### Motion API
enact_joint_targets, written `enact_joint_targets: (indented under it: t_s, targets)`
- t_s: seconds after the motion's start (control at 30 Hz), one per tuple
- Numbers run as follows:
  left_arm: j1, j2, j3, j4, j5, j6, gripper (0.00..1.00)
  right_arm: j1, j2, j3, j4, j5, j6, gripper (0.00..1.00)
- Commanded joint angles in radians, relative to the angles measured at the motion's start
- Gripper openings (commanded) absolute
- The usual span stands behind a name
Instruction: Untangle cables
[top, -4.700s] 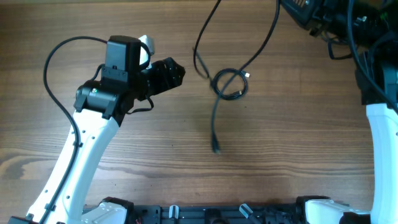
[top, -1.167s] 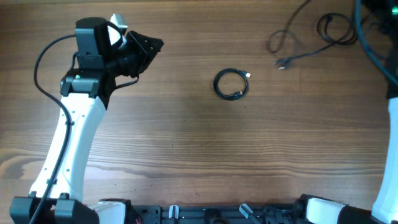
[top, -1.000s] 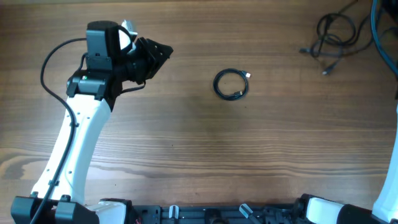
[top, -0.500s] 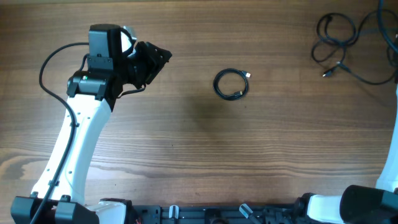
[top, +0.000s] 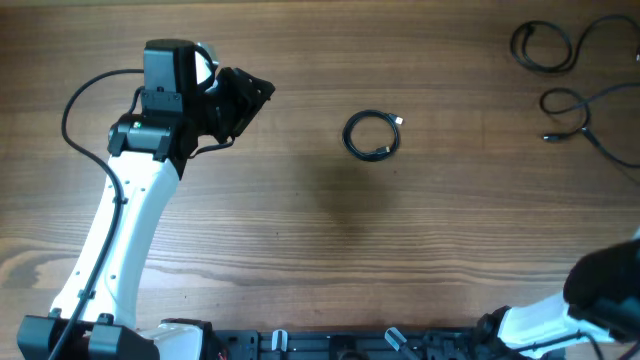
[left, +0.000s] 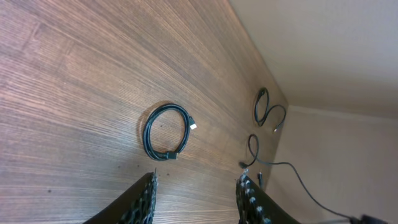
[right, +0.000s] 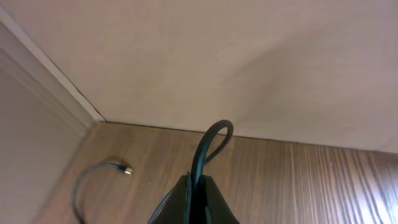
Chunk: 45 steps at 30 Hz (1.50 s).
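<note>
- The coiled cable (top: 371, 134) lies flat near the middle of the table (top: 330, 250), wound in a small neat ring with a pale plug end at its upper right; nothing touches it
- The loose cables (top: 583, 108) sprawl at the far right of the table, well apart from the coil: a closed loop above, an open curl with a plug end below
- By their look all are thin, light and limp: they should sag and trail when lifted and slide easily on the wood, and a ring would likely fall open if taken by one strand
- A plug end, or the stretch just behind it, seems the surest hold; for the coil, a pinch across the bundled strands on one side
- The left gripper (left: 198, 182) hangs over the left of the table, jaws apart and empty, the coil ahead of it
- The right gripper (right: 196, 186) has its jaws together, clamped on a pinched cord (right: 210, 146) that arches up from the tip
- Hard to tell: overhead shows only a white and a dark part of the right arm (top: 610, 285), not its jaws; which loose cable the pinched cord belongs to is unclear; the lower curl runs off the right edge
</note>
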Motion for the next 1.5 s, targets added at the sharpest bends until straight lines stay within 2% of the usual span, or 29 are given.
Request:
enact_joint_targets:
  t_s: [0.0,0.07,0.1,0.17,0.23,0.3,0.37,0.43,0.47,0.57,0.9,1.03,1.13,1.17,1.23,1.27,1.43,1.47]
  targets:
    - [-0.005,-0.001,0.007,-0.002,-0.014,0.017,0.44,-0.002,0.081,0.005,0.033,0.014,-0.093,0.05]
    - [-0.005,-0.001,0.007,-0.003,-0.014,0.017,0.44,-0.002,0.138,0.005,0.065,-0.045,-0.150,0.06]
    - [-0.005,-0.001,0.007,-0.003,-0.014,0.017,0.44,-0.002,0.161,0.005,0.077,-0.066,-0.173,0.12]
    - [-0.005,-0.001,0.007,-0.003,-0.014,0.017,0.45,-0.002,0.203,0.004,0.077,-0.142,-0.214,0.56]
    - [-0.005,-0.001,0.007,-0.002,-0.014,0.017,0.45,-0.002,0.235,0.004,0.060,-0.193,-0.233,0.80]
    - [-0.005,-0.001,0.007,-0.002,-0.014,0.017,0.45,-0.001,0.254,0.004,0.035,-0.206,-0.233,0.90]
    - [-0.005,-0.001,0.007,-0.003,-0.014,0.017,0.45,-0.001,0.254,0.004,0.031,-0.279,-0.253,0.93]
    - [-0.005,-0.001,0.007,-0.002,-0.014,0.017,0.45,-0.001,0.254,0.004,0.014,-0.436,-0.319,0.93]
    - [-0.005,-0.001,0.006,-0.003,-0.014,0.017,0.45,-0.001,0.254,0.004,-0.003,-0.481,-0.314,0.95]
    - [-0.005,-0.001,0.007,-0.004,-0.014,0.017,0.46,-0.002,0.254,0.004,-0.082,-0.424,-0.199,0.97]
    - [-0.005,-0.001,0.006,-0.035,-0.014,0.017,0.47,-0.006,0.329,-0.047,-0.142,-0.450,-0.190,0.95]
    - [-0.005,-0.001,0.006,-0.036,-0.014,0.017,0.48,-0.011,0.403,-0.047,-0.152,-0.453,-0.188,0.91]
    - [-0.005,-0.001,0.006,-0.036,-0.014,0.017,0.48,-0.015,0.440,-0.047,-0.139,-0.493,-0.191,0.81]
    - [-0.005,-0.001,0.006,-0.035,-0.014,0.017,0.48,-0.015,0.451,-0.047,-0.130,-0.534,-0.195,0.75]
    - [-0.005,-0.001,0.006,-0.035,-0.022,0.017,0.48,-0.014,0.464,-0.047,-0.110,-0.621,-0.220,0.45]
    - [-0.005,-0.001,0.006,-0.035,-0.022,0.017,0.49,-0.014,0.465,-0.047,-0.105,-0.658,-0.234,0.35]
    - [-0.005,-0.001,0.006,-0.035,-0.036,0.017,0.50,-0.014,0.464,-0.047,-0.129,-0.888,-0.424,0.04]
    - [-0.005,-0.001,0.007,-0.035,-0.036,0.017,0.50,-0.014,0.464,-0.047,-0.151,-0.953,-0.487,0.04]
